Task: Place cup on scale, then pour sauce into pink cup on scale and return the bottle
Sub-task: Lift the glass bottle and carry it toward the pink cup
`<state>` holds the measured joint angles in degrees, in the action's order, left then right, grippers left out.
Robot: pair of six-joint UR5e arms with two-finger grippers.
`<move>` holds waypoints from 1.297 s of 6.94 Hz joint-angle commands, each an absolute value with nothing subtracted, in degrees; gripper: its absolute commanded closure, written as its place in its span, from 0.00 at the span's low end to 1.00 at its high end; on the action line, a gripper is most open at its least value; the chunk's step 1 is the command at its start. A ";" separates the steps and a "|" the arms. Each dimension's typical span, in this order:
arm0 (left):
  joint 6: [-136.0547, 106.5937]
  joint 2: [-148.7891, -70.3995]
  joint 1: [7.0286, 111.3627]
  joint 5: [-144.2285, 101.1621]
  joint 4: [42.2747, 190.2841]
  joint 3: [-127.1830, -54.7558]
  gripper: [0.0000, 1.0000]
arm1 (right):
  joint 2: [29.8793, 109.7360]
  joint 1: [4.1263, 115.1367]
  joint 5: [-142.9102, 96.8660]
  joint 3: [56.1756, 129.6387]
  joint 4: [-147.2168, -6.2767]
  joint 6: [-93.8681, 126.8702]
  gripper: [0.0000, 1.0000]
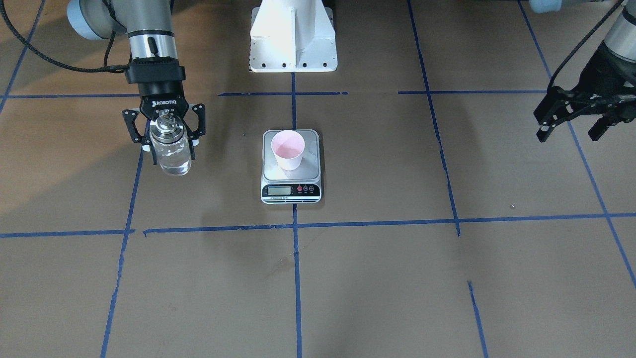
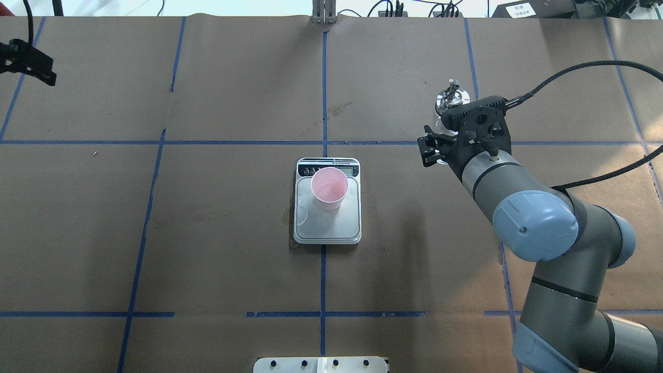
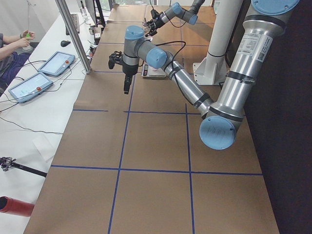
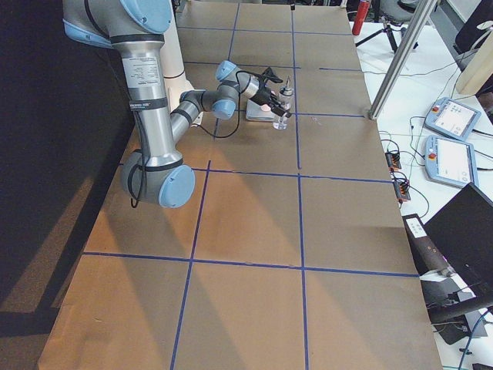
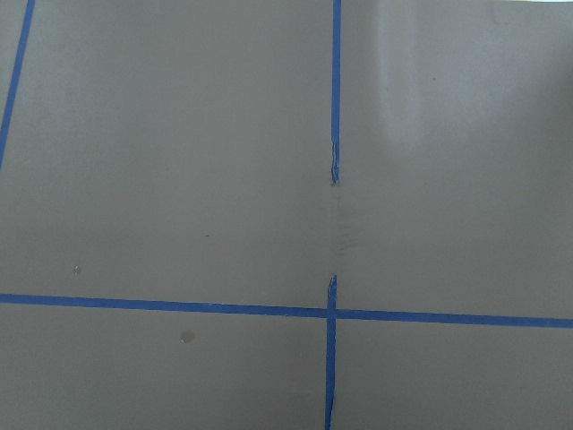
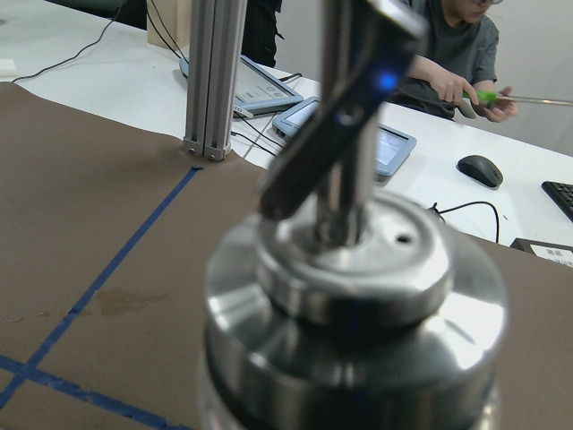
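Observation:
The pink cup (image 1: pixel 287 148) stands upright on the scale (image 1: pixel 290 191) at the table's middle, also in the overhead view (image 2: pixel 329 187). My right gripper (image 1: pixel 170 151) is shut on the bottle (image 1: pixel 170 149), which is upright and well off to the scale's side. Its metal cap and spout show in the overhead view (image 2: pixel 452 98) and fill the right wrist view (image 6: pixel 358 305). The bottle's base is clear of the table. My left gripper (image 1: pixel 569 135) is open and empty, far from the scale at the table's other side (image 2: pixel 28 65). The sauce cannot be made out.
A small clear wet patch (image 2: pixel 302 213) lies on the scale's plate beside the cup. The white robot base (image 1: pixel 293 40) stands behind the scale. Blue tape lines grid the brown table paper. An aluminium post (image 6: pixel 210 81), tablets and a seated operator (image 6: pixel 457 54) are at the far edge.

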<state>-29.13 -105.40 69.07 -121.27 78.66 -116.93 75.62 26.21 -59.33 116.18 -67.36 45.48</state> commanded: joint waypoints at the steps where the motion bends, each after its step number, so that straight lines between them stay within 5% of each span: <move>1: -14.73 -102.31 73.63 -121.29 79.10 -114.10 0.00 | 74.79 26.02 -56.80 115.93 -68.64 28.04 1.00; 4: 2.93 -98.18 79.33 -120.94 79.37 -110.94 0.00 | 74.63 21.11 -45.46 115.40 -71.89 14.46 1.00; 6: 19.44 -96.08 85.23 -121.46 89.32 -101.04 0.00 | 74.53 20.13 -41.86 115.05 -72.07 9.68 1.00; 9: 19.95 -91.86 85.78 -121.46 98.70 -99.50 0.00 | 70.24 13.81 -27.63 110.92 -83.63 8.71 1.00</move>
<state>19.27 -93.06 85.57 -121.45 96.55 -100.31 72.24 15.84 -32.15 112.00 -78.47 9.55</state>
